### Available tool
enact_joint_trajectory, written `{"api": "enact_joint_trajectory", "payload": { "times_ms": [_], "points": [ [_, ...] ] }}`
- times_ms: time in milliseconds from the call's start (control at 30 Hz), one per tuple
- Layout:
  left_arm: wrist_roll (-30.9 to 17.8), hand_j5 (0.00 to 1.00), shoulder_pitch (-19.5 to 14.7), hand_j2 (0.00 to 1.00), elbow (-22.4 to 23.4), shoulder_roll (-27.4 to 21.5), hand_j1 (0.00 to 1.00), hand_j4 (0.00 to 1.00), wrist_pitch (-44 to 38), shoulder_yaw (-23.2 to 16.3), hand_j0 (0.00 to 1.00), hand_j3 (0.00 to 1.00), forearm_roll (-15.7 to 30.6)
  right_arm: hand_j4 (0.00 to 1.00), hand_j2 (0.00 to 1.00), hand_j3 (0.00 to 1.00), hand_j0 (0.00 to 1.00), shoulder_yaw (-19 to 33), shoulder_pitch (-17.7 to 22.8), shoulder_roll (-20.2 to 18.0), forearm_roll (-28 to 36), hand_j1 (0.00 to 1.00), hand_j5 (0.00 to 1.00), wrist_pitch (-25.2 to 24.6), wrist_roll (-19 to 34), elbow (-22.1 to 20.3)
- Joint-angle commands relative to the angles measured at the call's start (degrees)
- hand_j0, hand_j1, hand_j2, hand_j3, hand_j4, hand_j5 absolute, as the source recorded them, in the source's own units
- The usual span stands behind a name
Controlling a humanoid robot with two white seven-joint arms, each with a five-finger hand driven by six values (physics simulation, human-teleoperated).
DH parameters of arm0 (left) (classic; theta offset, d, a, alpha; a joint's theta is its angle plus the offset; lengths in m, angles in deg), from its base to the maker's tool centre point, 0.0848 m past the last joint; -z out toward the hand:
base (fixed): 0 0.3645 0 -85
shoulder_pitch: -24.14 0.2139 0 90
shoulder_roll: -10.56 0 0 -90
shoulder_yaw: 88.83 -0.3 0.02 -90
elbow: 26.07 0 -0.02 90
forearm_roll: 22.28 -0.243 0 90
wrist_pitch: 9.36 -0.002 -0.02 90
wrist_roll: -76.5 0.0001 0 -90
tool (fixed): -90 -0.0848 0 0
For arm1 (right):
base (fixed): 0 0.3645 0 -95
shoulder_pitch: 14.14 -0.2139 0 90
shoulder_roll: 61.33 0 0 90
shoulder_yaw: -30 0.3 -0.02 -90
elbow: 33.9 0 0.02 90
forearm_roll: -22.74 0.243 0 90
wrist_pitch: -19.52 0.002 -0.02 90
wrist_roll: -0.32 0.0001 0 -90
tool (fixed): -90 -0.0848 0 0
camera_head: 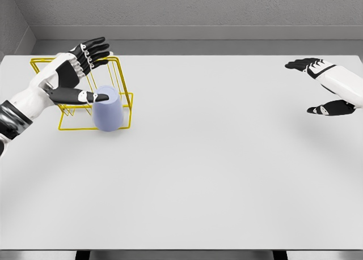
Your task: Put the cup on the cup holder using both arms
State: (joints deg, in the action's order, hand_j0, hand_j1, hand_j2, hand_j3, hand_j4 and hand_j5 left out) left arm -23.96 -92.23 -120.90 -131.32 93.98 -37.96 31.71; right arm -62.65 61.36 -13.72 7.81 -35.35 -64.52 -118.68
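Observation:
A pale blue cup (108,109) stands upside down on the front right part of a yellow wire cup holder (120,73) at the table's left. My left hand (89,73) hovers over the holder with its fingers (93,51) spread; its thumb tip touches or nearly touches the cup's top edge, and the fingers do not close on the cup. My right hand (317,84) floats above the table's far right with fingers (300,63) extended and holds nothing.
The white table (215,175) runs across the whole view, with a grey wall and ledge behind it. The left forearm (25,104) lies across the holder's left side.

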Motion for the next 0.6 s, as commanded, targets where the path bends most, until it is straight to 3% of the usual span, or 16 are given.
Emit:
{"api": "enact_joint_trajectory", "payload": {
  "times_ms": [0,233,567],
  "points": [
    [0.0,0.96,0.0,0.96,-0.09,-0.07,0.96,0.96,0.02,-0.07,0.96,0.96,0.16,1.0,1.0,1.0,1.0,0.01,0.0,-0.06,0.43,1.0,1.0,-0.13,-0.03,0.06],
    [0.0,0.82,0.09,0.82,-0.18,-0.07,0.82,0.82,0.1,-0.16,0.82,0.82,0.16,1.0,1.0,1.0,1.0,0.01,0.0,-0.06,0.43,1.0,1.0,-0.13,-0.03,0.06],
    [0.0,0.83,0.79,0.83,-2.11,-1.3,0.83,0.83,3.18,-0.07,0.83,0.83,0.42,1.0,1.0,1.0,1.0,0.01,0.0,-0.06,0.43,1.0,1.0,-0.13,-0.03,0.06]
  ]
}}
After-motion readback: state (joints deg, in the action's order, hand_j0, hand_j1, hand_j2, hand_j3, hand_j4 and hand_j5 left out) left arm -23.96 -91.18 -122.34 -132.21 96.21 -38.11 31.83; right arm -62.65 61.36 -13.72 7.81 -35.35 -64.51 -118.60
